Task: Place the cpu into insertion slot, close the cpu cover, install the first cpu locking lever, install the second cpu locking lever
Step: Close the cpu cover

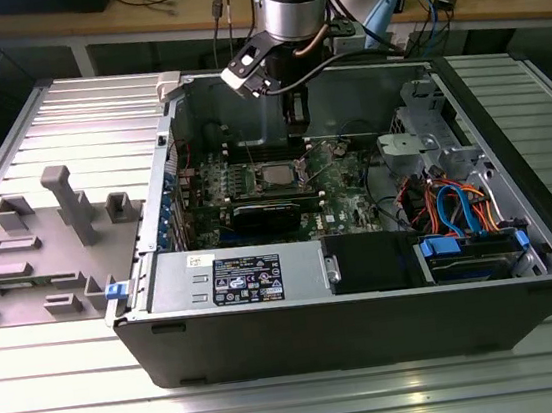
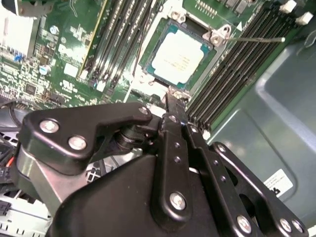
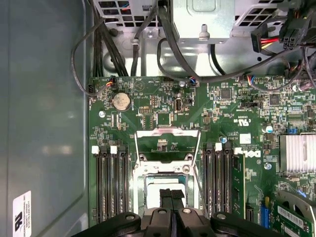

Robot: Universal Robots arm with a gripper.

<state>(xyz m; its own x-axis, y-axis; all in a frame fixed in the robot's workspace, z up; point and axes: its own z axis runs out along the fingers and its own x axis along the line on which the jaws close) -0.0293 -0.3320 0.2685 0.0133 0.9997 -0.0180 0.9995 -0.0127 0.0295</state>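
cpu (image 3: 155, 190): one edge hidden under pincer (image 3: 173, 191) tips, first wrist view | insertion slot (image 3: 139, 192): partly hidden behind pincer there | green board (image 2: 59, 59): large part hidden behind pincer body, second wrist view | cpu cover (image 3: 168, 132): too small to tell in exterior view

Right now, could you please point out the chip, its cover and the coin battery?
chip (image 2: 177, 55), second wrist view, middle of its silver top.
cover (image 3: 168, 132), first wrist view, one bar of the open frame.
coin battery (image 3: 121, 101), first wrist view, centre of its face.
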